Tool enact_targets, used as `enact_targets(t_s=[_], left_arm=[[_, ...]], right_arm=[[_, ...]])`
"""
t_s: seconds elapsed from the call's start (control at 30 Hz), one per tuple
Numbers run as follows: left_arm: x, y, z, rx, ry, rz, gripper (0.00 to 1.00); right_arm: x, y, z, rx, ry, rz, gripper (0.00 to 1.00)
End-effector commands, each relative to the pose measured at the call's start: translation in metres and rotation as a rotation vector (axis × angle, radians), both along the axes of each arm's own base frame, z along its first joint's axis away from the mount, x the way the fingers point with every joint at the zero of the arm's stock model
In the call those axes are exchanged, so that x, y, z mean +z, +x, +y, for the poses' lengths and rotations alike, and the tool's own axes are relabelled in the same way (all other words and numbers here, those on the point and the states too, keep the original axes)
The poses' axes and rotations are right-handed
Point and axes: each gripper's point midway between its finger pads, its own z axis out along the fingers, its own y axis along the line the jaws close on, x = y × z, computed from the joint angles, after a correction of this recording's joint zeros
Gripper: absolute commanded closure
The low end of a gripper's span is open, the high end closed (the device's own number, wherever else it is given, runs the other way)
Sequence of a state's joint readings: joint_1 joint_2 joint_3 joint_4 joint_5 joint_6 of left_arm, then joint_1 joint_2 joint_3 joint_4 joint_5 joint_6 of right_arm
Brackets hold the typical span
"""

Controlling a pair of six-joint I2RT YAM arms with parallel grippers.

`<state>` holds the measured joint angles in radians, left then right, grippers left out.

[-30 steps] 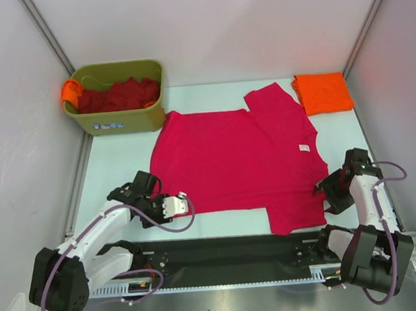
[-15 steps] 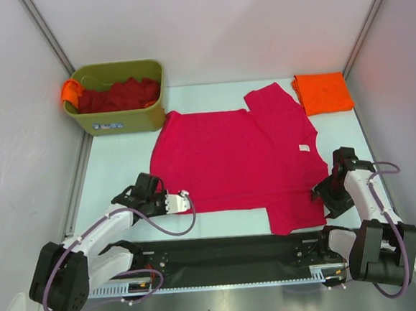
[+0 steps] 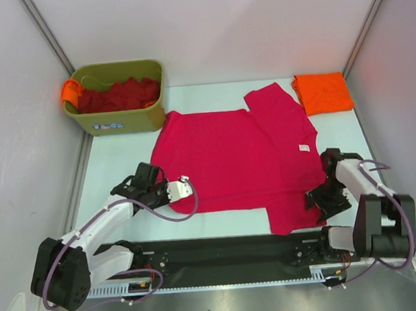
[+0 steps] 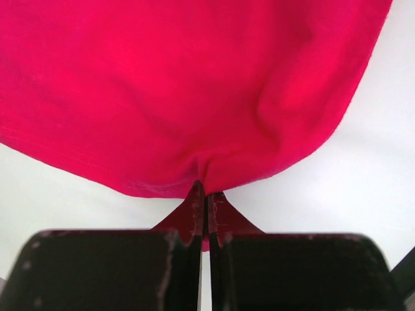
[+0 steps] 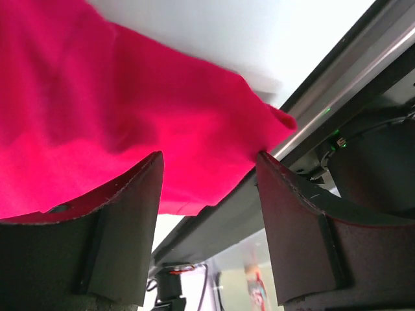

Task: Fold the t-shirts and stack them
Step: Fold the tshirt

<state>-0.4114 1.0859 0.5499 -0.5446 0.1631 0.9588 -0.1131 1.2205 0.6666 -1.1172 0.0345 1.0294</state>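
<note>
Compared with a second ago, my left gripper (image 3: 188,189) (image 4: 206,194) has moved forward, up to the near-left hem corner of the crimson-pink soft cloth t-shirt (image 3: 237,153) (image 4: 194,84) (image 5: 97,116). Its jaws, which stood apart then, are now pressed together on that hem. In the left wrist view the cloth puckers into a small ridge where the black tips meet, and a stitched line runs along the edge to the left.

My right gripper (image 3: 319,198) (image 5: 207,175) has shifted slightly toward me and sits over the outer edge of the near sleeve. Its jaws stand apart, two dark curved plastic fingers (image 5: 123,220) with the sleeve's rounded edge lying between them. I cannot tell whether they touch it.

The shirt lies flat and sideways in the middle of the pale, smooth surface (image 3: 115,166), as before. Its hem is to the left and its small white neck label (image 3: 303,148) to the right, with one sleeve pointing away and one toward me.

A bright orange tee folded into a neat rectangle (image 3: 323,92) rests at the far right, just beside the far sleeve. At the far left stands an olive-green rigid plastic bin (image 3: 122,120) holding crumpled dark red shirts (image 3: 117,96), with an orange piece of cloth (image 3: 68,89) draped over its left rim.
</note>
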Motion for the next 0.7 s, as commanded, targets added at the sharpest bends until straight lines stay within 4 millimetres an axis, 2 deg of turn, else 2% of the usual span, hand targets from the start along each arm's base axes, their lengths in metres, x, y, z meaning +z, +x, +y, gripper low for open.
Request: enact_targets(t_s=[0.0,0.07,0.2,0.37,0.4,0.43,0.5,0.53,0.57,0.67], left_arm=[[0.008,-0.002,-0.006,0.013,-0.029,0.022,1.0],[0.008,-0.002,-0.005,0.017,-0.026,0.026,1.0],[0.009,0.0,-0.004,0.043,-0.023,0.032,1.0],[0.015,0.0,-0.001,0.069,-0.022,0.056,1.0],[0.015,-0.001,-0.001,0.073,-0.022,0.063,1.0],[0.015,0.0,-0.001,0.075,-0.024,0.063,1.0],[0.017,0.002,-0.002,0.079,-0.026,0.059,1.0],[0.017,0.003,-0.002,0.083,-0.023,0.061,1.0],[0.021,0.005,-0.003,0.081,-0.027,0.056,1.0],[0.027,0.008,-0.003,0.088,-0.028,0.056,1.0]], right_arm=[[-0.009,0.004,0.005,-0.028,-0.01,0.042,0.36],[-0.011,0.01,0.004,-0.024,-0.024,0.032,0.37],[-0.024,0.003,0.0,-0.017,-0.04,0.085,0.41],[-0.028,0.0,0.002,-0.008,-0.029,0.079,0.62],[-0.029,-0.001,0.002,-0.012,-0.031,0.079,0.67],[-0.031,0.001,0.0,-0.016,-0.036,0.072,0.79],[-0.034,0.003,0.001,-0.017,-0.023,0.072,0.89],[-0.035,0.006,0.001,-0.01,-0.016,0.072,0.97],[-0.033,0.008,0.001,0.002,-0.015,0.072,1.0],[-0.019,0.025,-0.008,0.073,-0.046,0.031,1.0]])
